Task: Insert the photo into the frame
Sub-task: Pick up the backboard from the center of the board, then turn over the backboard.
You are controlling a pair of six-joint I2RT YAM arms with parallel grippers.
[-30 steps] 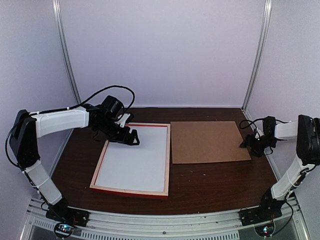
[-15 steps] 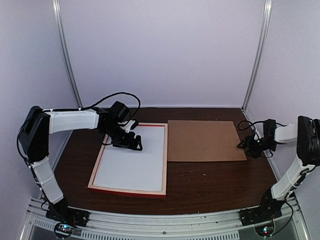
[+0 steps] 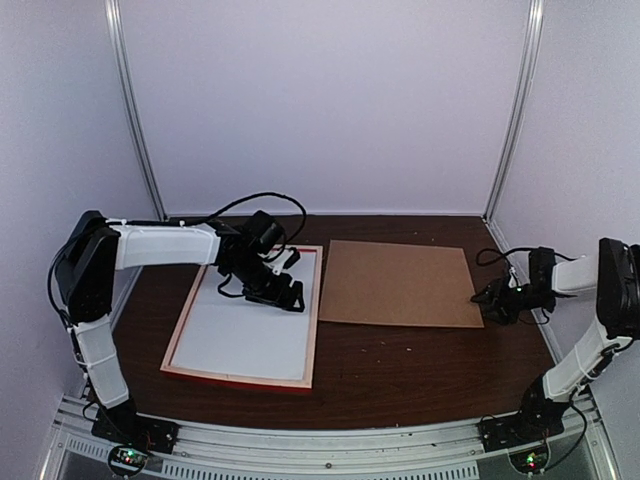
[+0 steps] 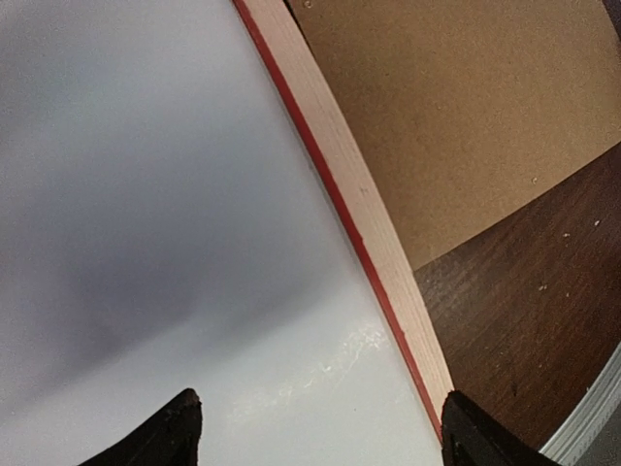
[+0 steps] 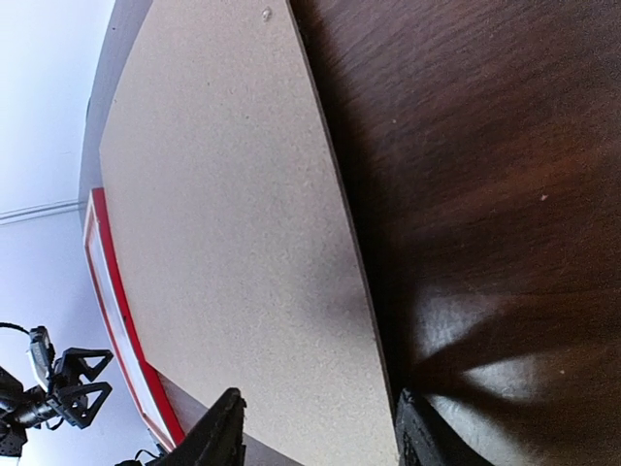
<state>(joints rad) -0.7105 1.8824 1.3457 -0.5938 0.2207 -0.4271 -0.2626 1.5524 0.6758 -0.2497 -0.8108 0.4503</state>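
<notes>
The frame (image 3: 313,330) lies back up on the table, pale wood with a red edge, and a white sheet (image 3: 245,335) fills it. No printed photo shows; whether the sheet is its back I cannot tell. My left gripper (image 3: 288,296) hangs open low over the sheet near the right rail (image 4: 361,218); in the left wrist view the gripper (image 4: 323,437) has nothing between its tips. My right gripper (image 3: 491,301) is at the right edge of the brown board (image 3: 400,283). In its wrist view this gripper (image 5: 320,434) is open and straddles the board's edge (image 5: 359,291).
The brown board (image 4: 456,107) lies flat just right of the frame, their edges nearly touching. Dark wooden table (image 3: 420,370) runs to the near metal rail (image 3: 330,440). White walls with upright metal posts (image 3: 135,110) enclose the back and sides.
Frame and board have both shifted left, the frame turning slightly. My left gripper moved right and nearer across the sheet. My right gripper followed the board's edge leftward, its jaws narrowing.
</notes>
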